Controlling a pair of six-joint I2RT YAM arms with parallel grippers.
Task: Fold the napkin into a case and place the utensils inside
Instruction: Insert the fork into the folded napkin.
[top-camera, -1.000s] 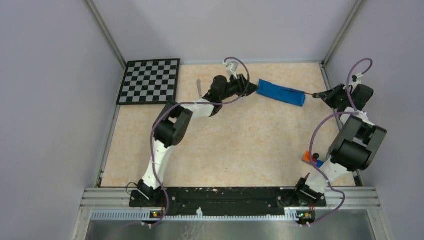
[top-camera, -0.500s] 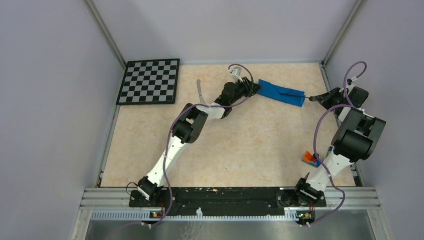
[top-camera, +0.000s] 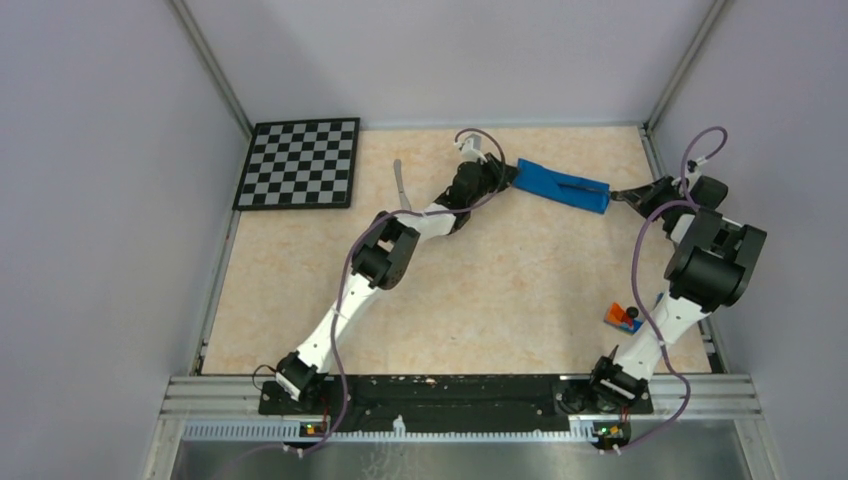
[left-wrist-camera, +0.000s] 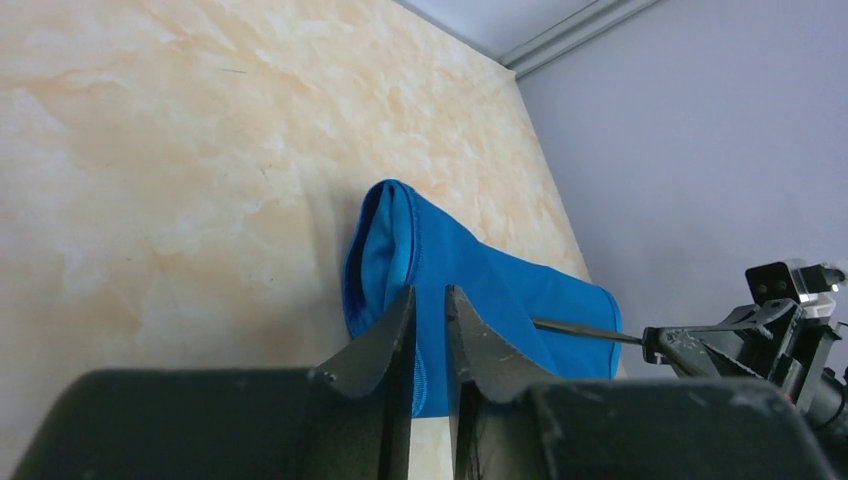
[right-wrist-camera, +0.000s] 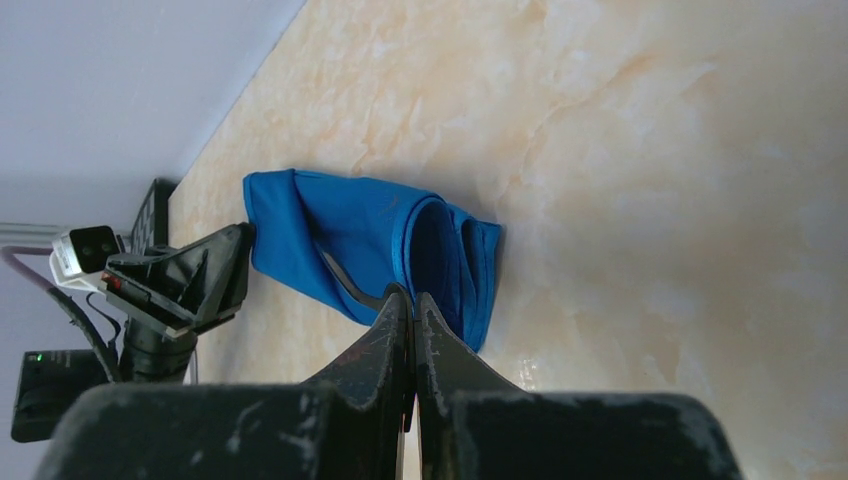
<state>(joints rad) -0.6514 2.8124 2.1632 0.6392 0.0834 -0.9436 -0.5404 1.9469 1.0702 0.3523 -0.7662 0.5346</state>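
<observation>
Two arms meet at one blue case (top-camera: 563, 187), one at each end, at the far side of the bench (top-camera: 500, 290).

Left gripper (left-wrist-camera: 430, 292): at the case's left end, just over its near edge. Narrow slit between the jaws, blue cloth showing through it. Cannot tell whether the cloth is actually pinched or only lies behind the tips. Just ahead of this gripper and slightly to its left the case's mouth stands open, a rounded pocket with lighter blue inside.

Right gripper (right-wrist-camera: 412, 300): jaws pressed together on the bowl end of the dark spoon (right-wrist-camera: 338, 272). From the tips the spoon runs straight ahead and into the case's right end, which gapes open in layered folds directly in front of this gripper. Far part of the spoon is hidden inside the cloth.

Case lies flat on the bench as a long narrow strip, slanted, stretched between the two grippers.

Pale knife (top-camera: 399, 178) lies on the bench well behind the left gripper, outside the case, nothing touching it. Checkerboard (top-camera: 300, 162) further out beyond the knife. Small orange and blue object (top-camera: 622, 317) sits far back from the right gripper, beside that arm's lower link.
</observation>
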